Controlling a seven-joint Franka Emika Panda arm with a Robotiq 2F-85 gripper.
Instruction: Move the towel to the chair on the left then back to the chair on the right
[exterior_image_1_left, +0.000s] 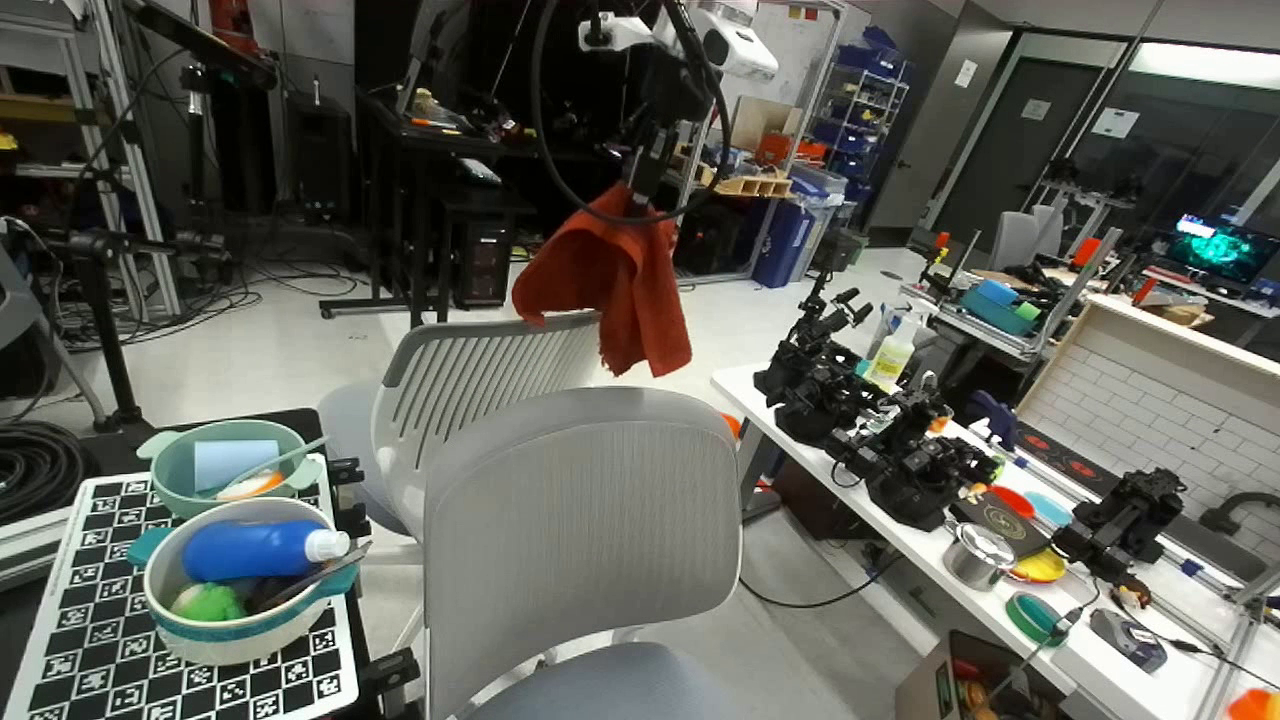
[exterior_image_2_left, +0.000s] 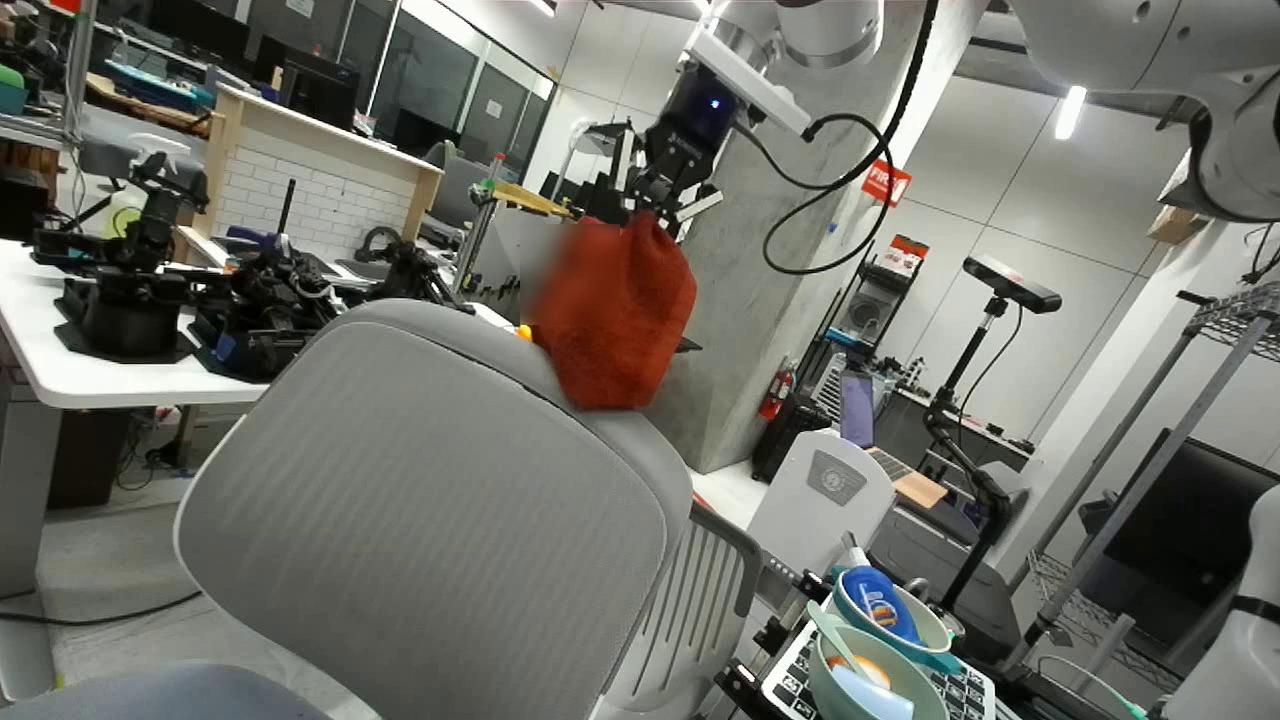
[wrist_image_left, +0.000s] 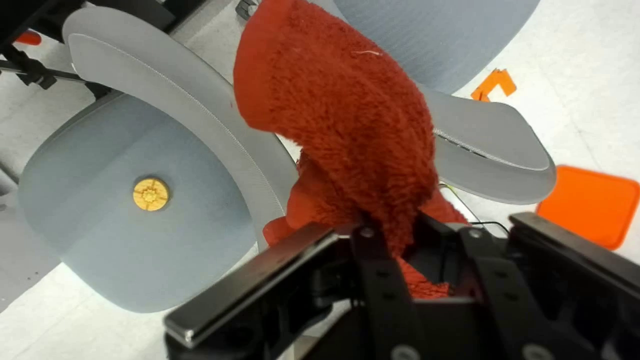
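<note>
In an exterior view, looking slightly down from near a gray chair (exterior_image_1_left: 585, 500) toward the towel (exterior_image_1_left: 640, 280), with the tabletop (exterior_image_1_left: 1110, 680) at right, bowls (exterior_image_1_left: 225, 640) at left. In an exterior view, rolled, facing the towel from near another gray chair (exterior_image_2_left: 430, 500), with sides swapped. In the wrist view, looking down past the tool (wrist_image_left: 420, 237), close above the towel. Shared by both exterior views: chairs, towel, tabletop, bowls.
</note>
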